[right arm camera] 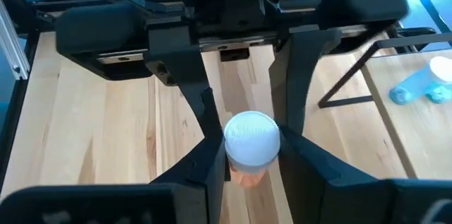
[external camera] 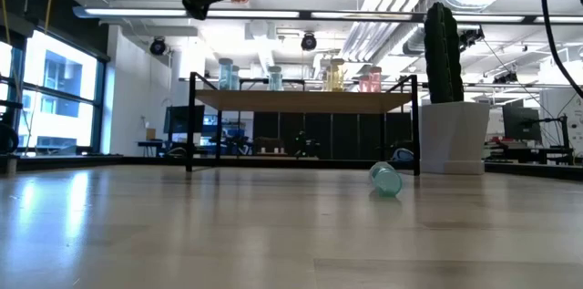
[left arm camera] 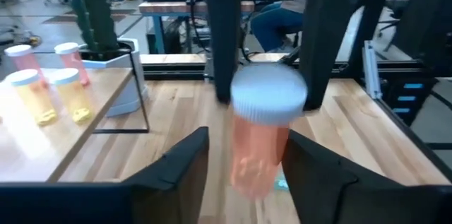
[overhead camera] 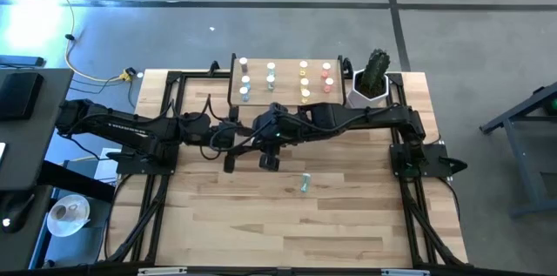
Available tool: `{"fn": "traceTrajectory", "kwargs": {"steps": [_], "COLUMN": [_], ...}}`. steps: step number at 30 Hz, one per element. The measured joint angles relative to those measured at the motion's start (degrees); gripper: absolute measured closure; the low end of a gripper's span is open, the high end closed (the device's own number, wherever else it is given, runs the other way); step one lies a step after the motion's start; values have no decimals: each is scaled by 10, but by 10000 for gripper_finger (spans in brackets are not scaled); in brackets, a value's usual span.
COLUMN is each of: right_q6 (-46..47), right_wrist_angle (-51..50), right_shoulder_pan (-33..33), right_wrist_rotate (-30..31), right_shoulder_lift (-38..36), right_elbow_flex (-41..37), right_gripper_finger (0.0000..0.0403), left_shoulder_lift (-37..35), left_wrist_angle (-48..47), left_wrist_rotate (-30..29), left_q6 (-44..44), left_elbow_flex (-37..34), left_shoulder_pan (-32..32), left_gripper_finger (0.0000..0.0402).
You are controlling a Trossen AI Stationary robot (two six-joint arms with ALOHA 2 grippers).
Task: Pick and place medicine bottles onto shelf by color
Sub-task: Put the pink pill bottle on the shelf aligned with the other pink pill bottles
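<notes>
A pink bottle [left arm camera: 260, 155] with a white cap hangs in the air above the middle of the table, where my two grippers meet. My right gripper [right arm camera: 251, 145] is shut on it. My left gripper [left arm camera: 245, 139] is open, with one finger on either side of the bottle's body and a gap showing beside it. A green bottle [overhead camera: 305, 183] lies on its side on the tabletop nearer the front edge. At the far edge, the shelf [overhead camera: 287, 93] holds several upright bottles, blue-white at its left, yellow and pink at its right. My right gripper pinches the bottle's white cap [right arm camera: 233, 143] between its two fingers, one on each side of it. The fingers [left arm camera: 220, 47] slant down from the table's right side. The bottle hangs below the cap, nearly upright and clear of the table.
A white pot with a cactus [overhead camera: 372, 80] stands at the shelf's right end. Black frame rails [overhead camera: 165, 128] run along the table's left and right sides. Bare tabletop lies around the green bottle [external camera: 386, 180] toward the front edge.
</notes>
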Motion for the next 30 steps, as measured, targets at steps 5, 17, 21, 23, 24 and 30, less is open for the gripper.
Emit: {"fn": "traceTrajectory", "kwargs": {"steps": [5,17,21,23,24,30], "right_q6": [1,19,94,150,179,311], "right_wrist_angle": [-16,-111,-214,-262,-283,-330], "right_shoulder_pan": [1,39,58,64,66,66], "right_wrist_rotate": [27,250,337,374,386,390], "right_shoulder_lift": [-31,-138,-148,-149,-150,-177], "right_elbow_flex": [0,0,-6,-25,-39,-160], "right_gripper_finger": [306,306,306,304,303,301], "left_shoulder_lift": [0,0,0,0,0,0], "left_wrist_angle": [0,-6,-7,-7,-7,-5], "left_wrist_rotate": [-27,-27,-27,-27,-27,-27], "left_q6": [1,1,1,1,1,1], "left_elbow_flex": [0,0,0,0,0,0], "left_shoulder_pan": [0,0,0,0,0,0], "left_gripper_finger": [212,209,210,211,210,210]}}
